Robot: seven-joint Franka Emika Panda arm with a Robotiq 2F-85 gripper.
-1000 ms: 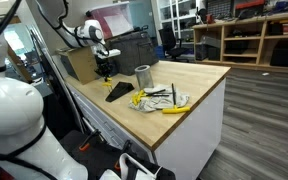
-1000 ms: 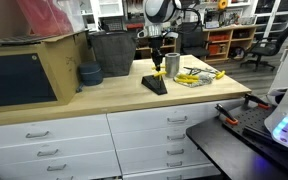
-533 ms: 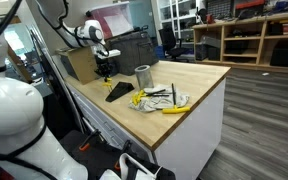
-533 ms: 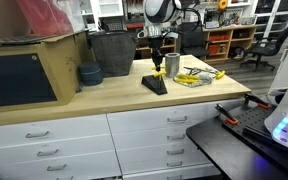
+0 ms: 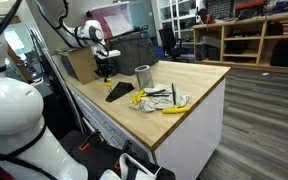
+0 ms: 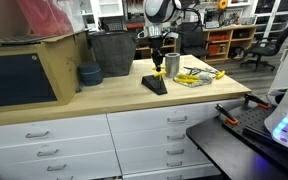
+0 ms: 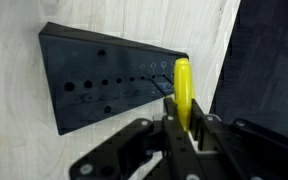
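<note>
The arm (image 5: 82,32) is glossy white in both exterior views, built of rounded, tube-like shells with darker bands at the joints. Directly behind the end effector is a short black wrist section (image 5: 102,52). In the wrist view the gripper (image 7: 189,124) is matte black, with angular linkage bars (image 7: 114,155) pinned together and narrow, flat fingers (image 7: 171,132).

1. This is a robotics lab or workshop. A wood-topped table (image 6: 104,98) on white drawer cabinets (image 6: 44,135) appears in both exterior views.
2. Hand tools (image 5: 164,98) lie loose on it, near a black drilled tool block (image 6: 154,84) and a yellow-handled hex key (image 7: 183,90).
3. Open wooden shelving (image 5: 249,40) stacked with bins lines the back, with an office chair (image 5: 169,42) nearby.
4. A white robot shell (image 5: 14,125) fills the foreground in an exterior view, and a cardboard box (image 5: 79,65) sits on the table.
</note>
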